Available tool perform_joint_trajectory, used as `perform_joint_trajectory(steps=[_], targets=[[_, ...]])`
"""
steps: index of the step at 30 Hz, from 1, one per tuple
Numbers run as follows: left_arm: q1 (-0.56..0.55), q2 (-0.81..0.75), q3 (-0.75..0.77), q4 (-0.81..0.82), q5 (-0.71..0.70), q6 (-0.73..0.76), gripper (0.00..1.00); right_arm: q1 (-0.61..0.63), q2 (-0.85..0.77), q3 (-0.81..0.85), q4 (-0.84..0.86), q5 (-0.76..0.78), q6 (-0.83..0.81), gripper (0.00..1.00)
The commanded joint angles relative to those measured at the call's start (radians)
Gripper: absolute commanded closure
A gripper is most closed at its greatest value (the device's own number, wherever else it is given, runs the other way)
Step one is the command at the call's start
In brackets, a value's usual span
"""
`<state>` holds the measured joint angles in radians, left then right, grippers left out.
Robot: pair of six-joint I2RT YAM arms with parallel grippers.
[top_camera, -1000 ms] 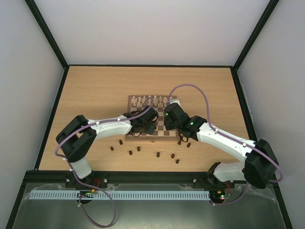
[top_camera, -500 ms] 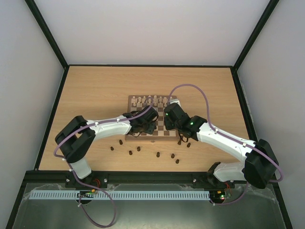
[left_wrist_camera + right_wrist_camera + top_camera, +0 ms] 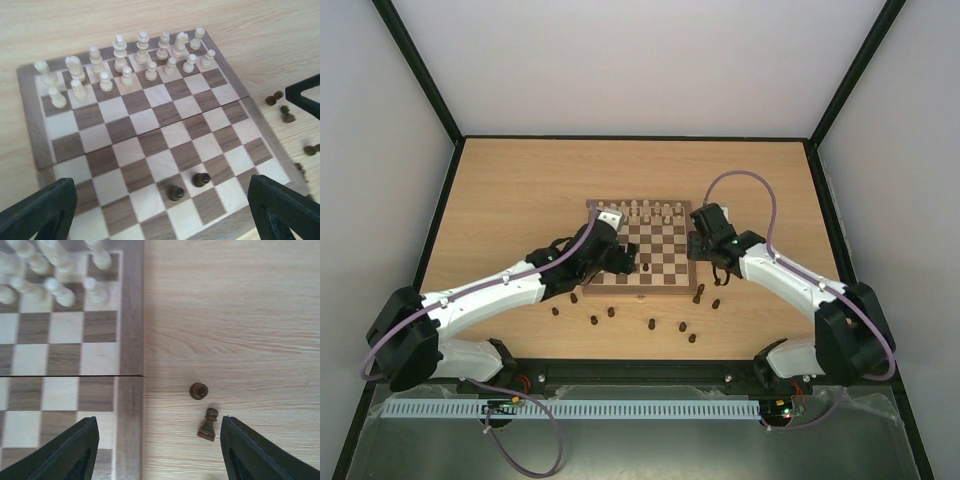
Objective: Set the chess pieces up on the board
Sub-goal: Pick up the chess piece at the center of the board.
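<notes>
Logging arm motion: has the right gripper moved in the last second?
Yes. The right gripper has shifted rightward, from over the board to its right edge.

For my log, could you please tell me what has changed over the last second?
The left arm straightened, elbow dropping leftward, the left gripper staying over the board. The right gripper drew back off the board's right edge, above loose dark pieces. Both pairs of fingers stand open, empty. The cream pieces and loose dark pieces kept their places.

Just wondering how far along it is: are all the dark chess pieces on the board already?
No, only two dark pawns stand on the board; other dark pieces sit on the table beside it.
</notes>
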<state>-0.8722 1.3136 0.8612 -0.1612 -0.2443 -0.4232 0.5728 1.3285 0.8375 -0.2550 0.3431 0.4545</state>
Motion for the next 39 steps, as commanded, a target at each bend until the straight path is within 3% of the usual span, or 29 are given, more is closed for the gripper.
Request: perform_joint_trajectory(steps=[1,6,17,39], targets=[[0.034,-0.024,-0.027,0.003,-0.063,-0.025,0.01,-0.046,0.087,-0.003,-0.018,-0.034,0.012,0.32],[0.104,-0.056,-0.057,-0.006,-0.058,-0.055,0.01,-0.086,0.175,0.018,-0.013,-0.065,0.012,0.32],[0.125,-0.063,-0.065,-0.007,-0.05,-0.069,0.01,-0.131,0.276,0.069,-0.004,-0.066,0.01,0.53],[0.125,-0.074,-0.066,-0.005,-0.038,-0.07,0.01,-0.173,0.347,0.117,-0.004,-0.033,0.015,0.63]])
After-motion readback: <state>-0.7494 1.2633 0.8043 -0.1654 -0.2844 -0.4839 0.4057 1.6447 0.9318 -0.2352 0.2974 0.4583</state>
